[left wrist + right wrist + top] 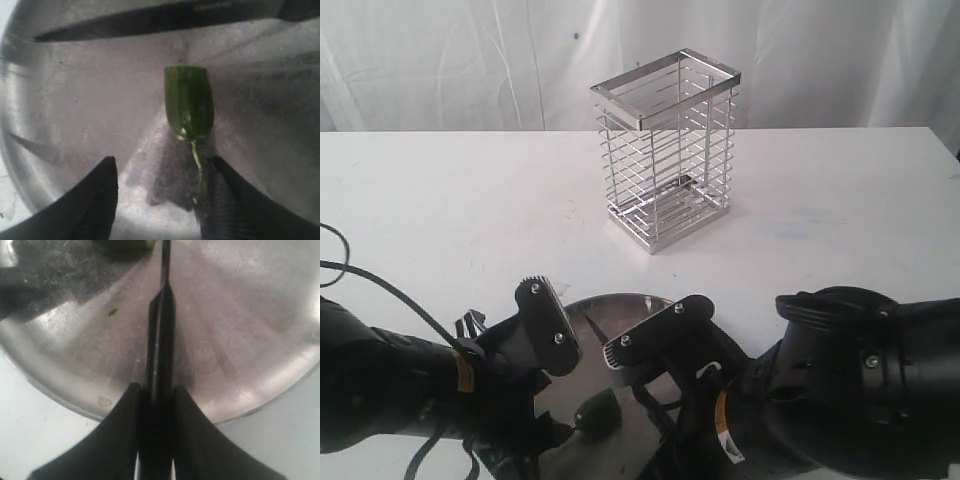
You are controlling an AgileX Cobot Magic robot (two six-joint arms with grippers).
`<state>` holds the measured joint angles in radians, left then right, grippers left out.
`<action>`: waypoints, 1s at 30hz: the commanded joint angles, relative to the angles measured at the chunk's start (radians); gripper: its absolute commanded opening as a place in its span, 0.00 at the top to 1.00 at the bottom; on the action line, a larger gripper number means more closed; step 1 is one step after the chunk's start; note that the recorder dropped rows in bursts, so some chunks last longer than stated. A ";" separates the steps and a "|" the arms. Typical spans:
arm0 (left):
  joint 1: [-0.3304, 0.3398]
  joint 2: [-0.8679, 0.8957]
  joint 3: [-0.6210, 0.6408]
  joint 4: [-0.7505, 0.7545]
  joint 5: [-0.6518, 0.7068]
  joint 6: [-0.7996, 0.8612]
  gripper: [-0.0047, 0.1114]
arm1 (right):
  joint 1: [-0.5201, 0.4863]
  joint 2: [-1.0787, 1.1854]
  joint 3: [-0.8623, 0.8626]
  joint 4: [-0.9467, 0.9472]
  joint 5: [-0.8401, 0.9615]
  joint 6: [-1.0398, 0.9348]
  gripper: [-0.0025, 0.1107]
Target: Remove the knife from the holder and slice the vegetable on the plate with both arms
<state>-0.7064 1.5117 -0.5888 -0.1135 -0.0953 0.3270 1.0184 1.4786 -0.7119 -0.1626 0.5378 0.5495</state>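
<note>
A: Exterior view first. The tall chrome wire holder [665, 160] stands at the back of the white table [440, 200] with no knife in it. It is well apart from the round stainless-steel plate [620, 302] at the near edge. Both arms crowd over that plate.

B: The small dark-green chili pepper [597, 412] lies on the plate, below the left gripper [548, 330]. With the two grippers so near each other, I judge they could knock together if either swings across.

A: Left wrist view. The left gripper's black fingers [97, 200] stand apart, one on each side of the thin stem, holding nothing. The pepper lies loose, its far end squared off.

B: That is the danger. The slim black knife [150, 22] lies across just beyond the pepper. If it presses down before those fingers close, the pepper would probably roll or skid on the slick steel. Pinching the stem alone might snap it.

A: Right wrist view. The right gripper [157, 407] is clamped on the knife's dark handle, with the blade pointing over the plate toward the pepper.

B: The hold looks narrow. A hard cut could twist the knife in the jaws, or carry the blade toward the left fingers.
</note>
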 commanded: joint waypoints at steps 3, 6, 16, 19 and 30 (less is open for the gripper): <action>-0.013 0.069 0.005 0.000 -0.101 0.022 0.46 | -0.002 -0.025 0.003 -0.017 -0.017 0.005 0.98; -0.013 0.076 0.003 0.004 -0.130 0.022 0.46 | -0.002 -0.026 0.003 -0.017 -0.017 0.005 0.98; -0.023 0.076 -0.073 0.004 0.013 -0.019 0.46 | -0.002 -0.026 0.003 -0.021 -0.039 0.005 0.98; -0.040 0.076 -0.080 0.004 0.035 -0.012 0.46 | -0.002 -0.028 0.003 -0.027 -0.043 0.005 0.98; -0.062 0.141 -0.088 0.015 -0.077 -0.008 0.39 | -0.002 -0.033 0.003 -0.028 -0.043 0.003 0.98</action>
<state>-0.7635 1.6303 -0.6702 -0.1056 -0.1542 0.3219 1.0184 1.4572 -0.7119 -0.1788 0.5046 0.5501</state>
